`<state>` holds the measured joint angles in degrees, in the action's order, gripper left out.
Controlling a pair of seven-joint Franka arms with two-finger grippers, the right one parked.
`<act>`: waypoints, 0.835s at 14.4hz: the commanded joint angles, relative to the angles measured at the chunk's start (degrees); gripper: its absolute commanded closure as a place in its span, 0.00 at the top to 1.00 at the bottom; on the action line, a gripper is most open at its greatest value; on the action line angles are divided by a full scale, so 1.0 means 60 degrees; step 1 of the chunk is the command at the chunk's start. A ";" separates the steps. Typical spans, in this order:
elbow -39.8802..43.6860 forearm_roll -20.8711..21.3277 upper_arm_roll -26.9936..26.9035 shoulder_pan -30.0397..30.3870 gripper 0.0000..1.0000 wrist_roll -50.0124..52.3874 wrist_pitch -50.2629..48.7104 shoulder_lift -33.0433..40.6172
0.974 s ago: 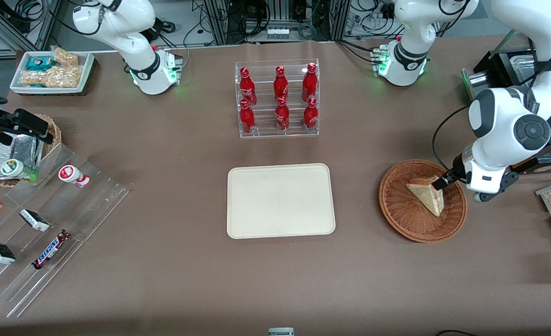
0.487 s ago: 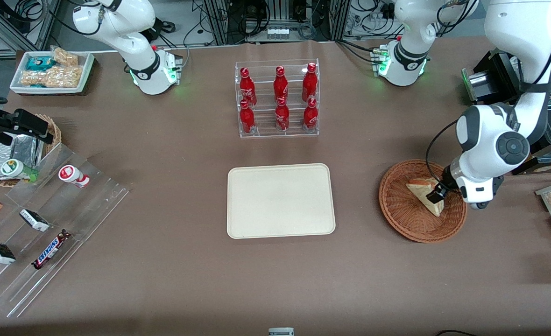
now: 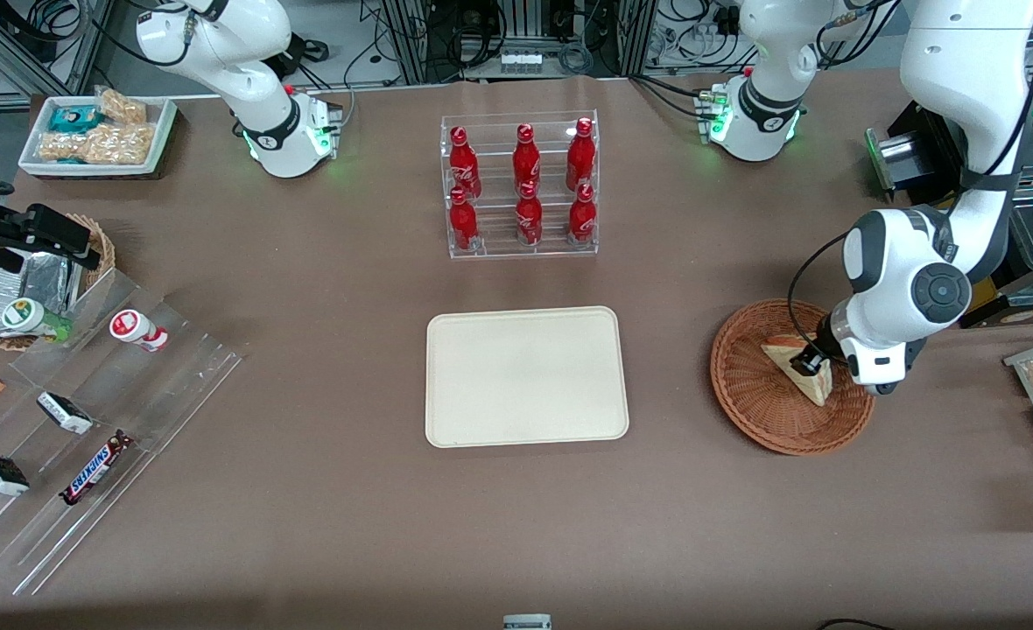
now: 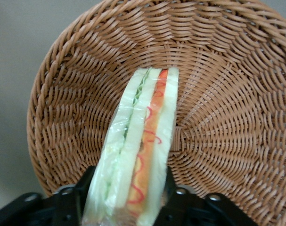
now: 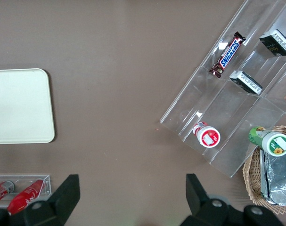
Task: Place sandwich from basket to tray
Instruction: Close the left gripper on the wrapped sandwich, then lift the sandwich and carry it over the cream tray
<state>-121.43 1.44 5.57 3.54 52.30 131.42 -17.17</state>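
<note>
The sandwich (image 3: 784, 354), a clear-wrapped wedge of pale bread, lies in the round reddish-brown wicker basket (image 3: 748, 404) toward the working arm's end of the table. In the left wrist view the sandwich (image 4: 143, 136) shows its red and cream filling edge against the basket's weave (image 4: 223, 94). My gripper (image 3: 808, 364) is down in the basket, open, with one black finger (image 4: 85, 187) on each side of the sandwich's thick end (image 4: 127, 190). The cream-beige tray (image 3: 525, 376) lies empty at the table's middle and also shows in the right wrist view (image 5: 20, 106).
A clear rack of red bottles (image 3: 521, 185) stands farther from the front camera than the tray. A clear stepped stand with snack bars (image 3: 87, 429), a small wicker basket with foil items (image 3: 39, 284) and a white snack tray (image 3: 96, 133) lie toward the parked arm's end.
My gripper has moved straight down over the sandwich, so its fingers now straddle the thick end. The sandwich has stayed in the basket.
</note>
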 commanded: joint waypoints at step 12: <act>0.3859 -0.0358 0.1548 -0.2241 0.05 -0.0030 -0.2745 -0.1092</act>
<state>-102.23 -0.39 15.11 -5.86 52.31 114.82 -19.61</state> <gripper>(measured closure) 0.855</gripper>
